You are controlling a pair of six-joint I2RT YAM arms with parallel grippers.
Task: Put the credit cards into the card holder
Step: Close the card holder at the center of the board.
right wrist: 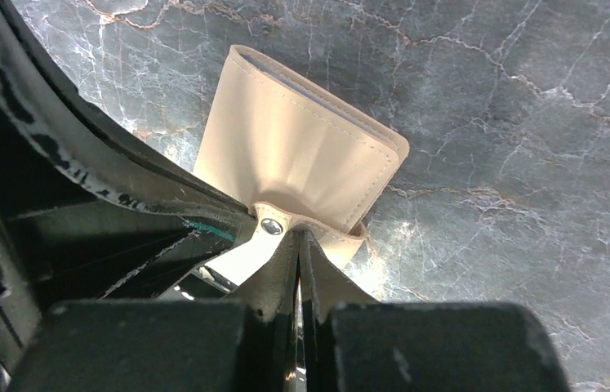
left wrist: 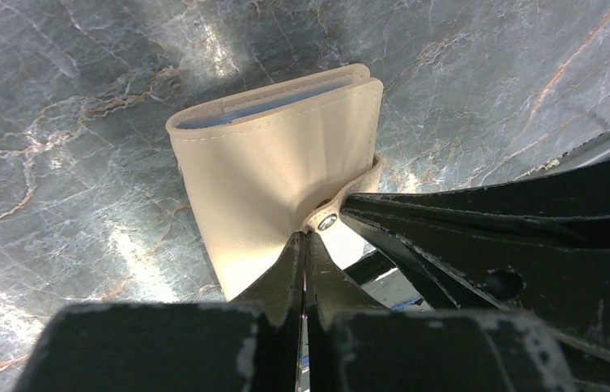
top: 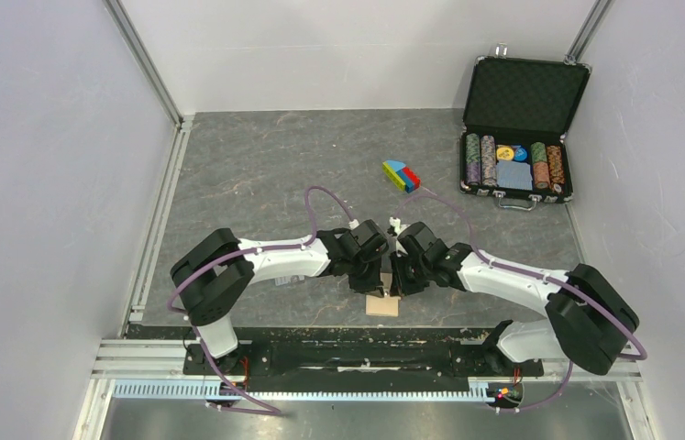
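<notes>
Card holder: tan, folded shut, on marble-look table at near edge, centre, between both arms.

L gripper: fingertips pressed together w/ only a hairline slit, at the strap tab just beside snap.
R gripper: tips likewise tight together, pinching strap tab right at the snap.
R fingers cross in from the right in L wrist view, tips touching the tab. Both pincers meet at the strap snap, mid-holder, nearly tip to tip.

Hidden / unclear:
- Holder's near edge covered by fingers in both wrist views. How deep the leather sits in either jaw can't tell.
- Thin blue-white edge shows in the fold. Pocket contents not visible.
- In top view arms cover most of holder; its tan near end shows.

Far R: open black chip case. Coloured block mid-table, well apart from holder.

Writing: any print on the chips too small to read.
</notes>
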